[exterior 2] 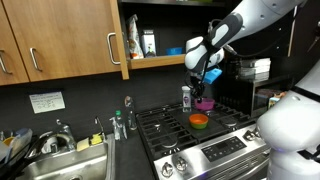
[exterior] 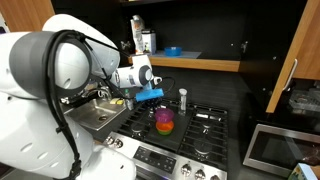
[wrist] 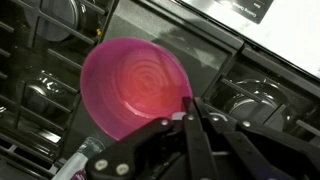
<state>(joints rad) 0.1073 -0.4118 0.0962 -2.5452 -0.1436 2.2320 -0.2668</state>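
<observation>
Bottle (exterior 2: 186, 97) and orange bowl (exterior 2: 199, 121) hem in the hand (wrist: 190, 106).

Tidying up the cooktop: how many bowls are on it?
1. A pink bowl is held above it, in the end effector; an orange bowl sits nearer the front edge. The arm could hide others.

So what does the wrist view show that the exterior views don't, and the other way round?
Wrist view only: the concentric rings inside the pink bowl, and the pincer tips pressed together at its rim. Exterior views only: the orange bowl on the stove below the pink one, the sink, the wooden cabinets and the robot's white arm. Both: the pink bowl, the pincer at it and the black burner grates.
</observation>
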